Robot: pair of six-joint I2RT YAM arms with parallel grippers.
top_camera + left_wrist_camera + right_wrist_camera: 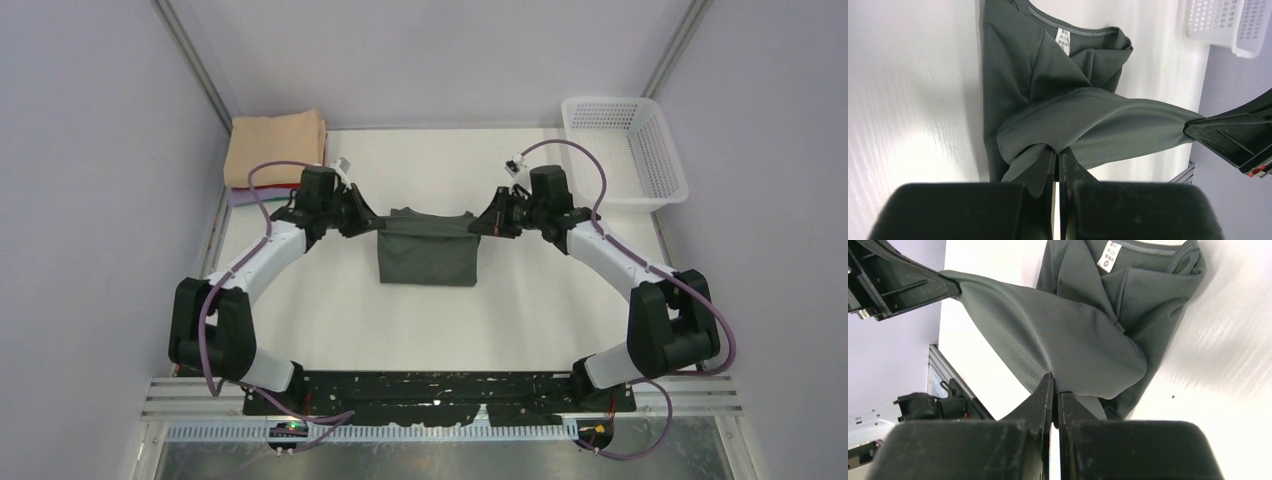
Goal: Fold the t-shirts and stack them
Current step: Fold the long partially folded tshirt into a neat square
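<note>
A dark charcoal-grey t-shirt lies part-folded at the table's middle, its neck label toward the far side. My left gripper is shut on the shirt's lifted edge at its left. My right gripper is shut on the same edge at its right. The edge is stretched taut between them above the rest of the shirt. A folded peach-tan shirt lies at the far left on a pale lavender one. A thin red cloth edge shows between them.
A white plastic mesh basket stands at the far right corner; it also shows in the left wrist view. The table is white, with walls on the left, right and far sides.
</note>
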